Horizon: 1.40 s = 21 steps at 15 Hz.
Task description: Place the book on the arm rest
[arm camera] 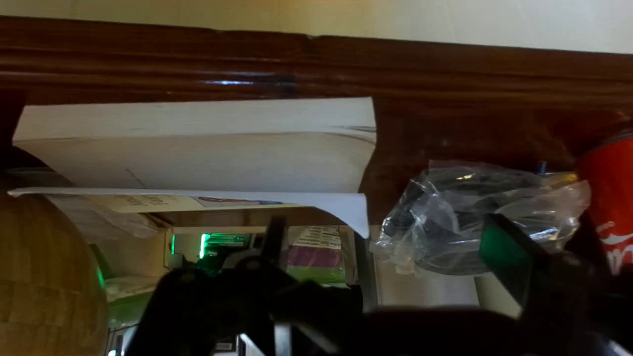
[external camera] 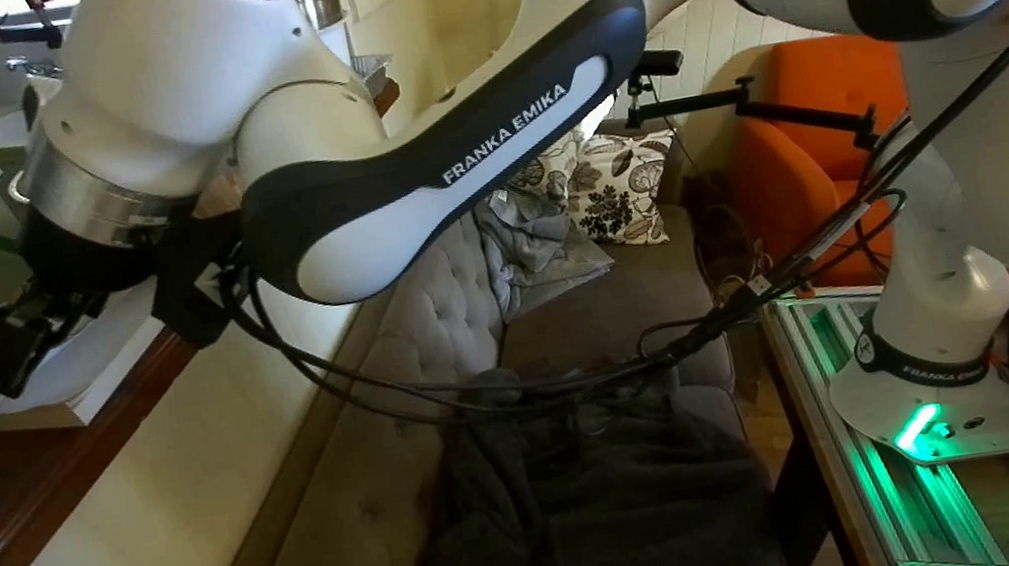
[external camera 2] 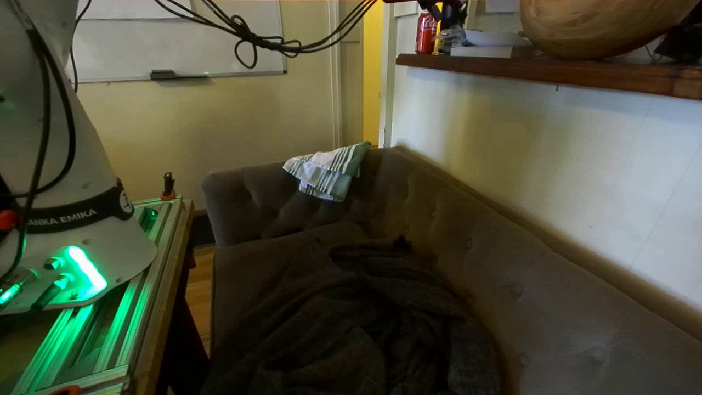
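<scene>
The book is a whitish, thin block with its top cover curled up. It lies flat on a brown wooden ledge in an exterior view [external camera: 29, 414], in another exterior view [external camera 2: 482, 51] and at upper left in the wrist view [arm camera: 207, 158]. My gripper [external camera: 18, 345] is just above the book's end over the ledge. In the wrist view the gripper [arm camera: 385, 240] has its fingers wide apart with nothing held between them; the book's raised cover lies ahead of the left finger. The sofa's far arm rest [external camera 2: 247, 200] has a striped towel [external camera 2: 329, 170] draped on it.
A crumpled clear plastic bag [arm camera: 484, 212] and a red can [arm camera: 610, 198] stand right of the book in the wrist view. A large wooden bowl [arm camera: 44, 277] is at its left. Below the ledge [external camera 2: 548, 68] runs the sofa with a dark blanket [external camera 2: 351, 323].
</scene>
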Each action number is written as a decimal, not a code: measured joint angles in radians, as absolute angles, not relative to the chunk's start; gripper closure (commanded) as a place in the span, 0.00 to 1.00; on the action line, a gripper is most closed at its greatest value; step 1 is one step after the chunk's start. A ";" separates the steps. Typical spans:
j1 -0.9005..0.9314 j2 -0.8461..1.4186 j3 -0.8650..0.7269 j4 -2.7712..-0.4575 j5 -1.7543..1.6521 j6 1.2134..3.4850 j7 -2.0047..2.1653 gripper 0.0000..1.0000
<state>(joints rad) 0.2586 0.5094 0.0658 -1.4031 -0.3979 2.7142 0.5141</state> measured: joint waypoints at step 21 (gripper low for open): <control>0.336 0.731 -0.067 -0.903 -0.312 2.244 0.443 0.00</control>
<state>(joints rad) 0.3360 0.7314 -0.0668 -0.9025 -0.3124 2.2443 0.4435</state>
